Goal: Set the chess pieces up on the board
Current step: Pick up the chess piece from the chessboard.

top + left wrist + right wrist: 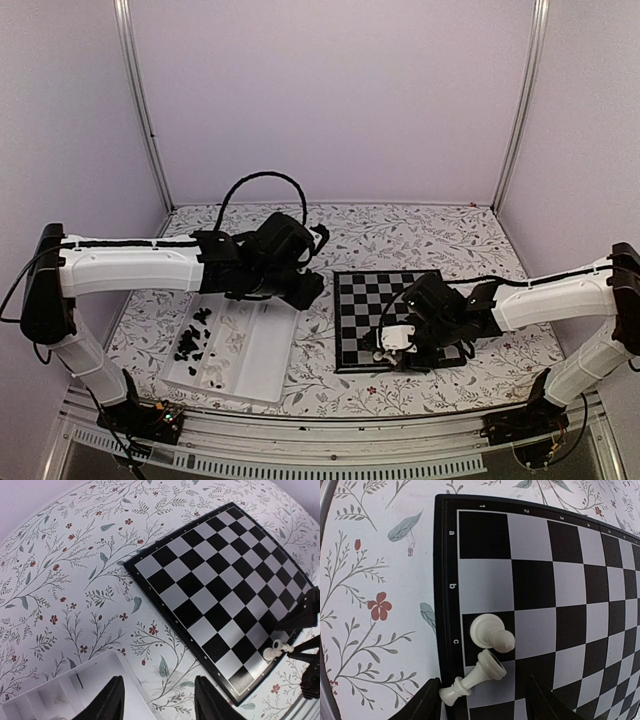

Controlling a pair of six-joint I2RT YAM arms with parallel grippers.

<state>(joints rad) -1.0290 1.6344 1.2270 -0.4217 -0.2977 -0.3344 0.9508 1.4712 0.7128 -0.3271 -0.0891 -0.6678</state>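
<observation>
While the right gripper [484,695] hangs wide and empty, the toppled white piece [475,677] could be knocked off the board [560,580].

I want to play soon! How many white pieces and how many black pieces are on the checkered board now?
White pieces on the board: 2
Black pieces on the board: 0 (they lie in the tray)
Total on the board: 2

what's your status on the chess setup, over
Left gripper open, empty, by the tray. Right gripper open over two white pieces on the board, one lying on its side. Nothing in the way.
</observation>
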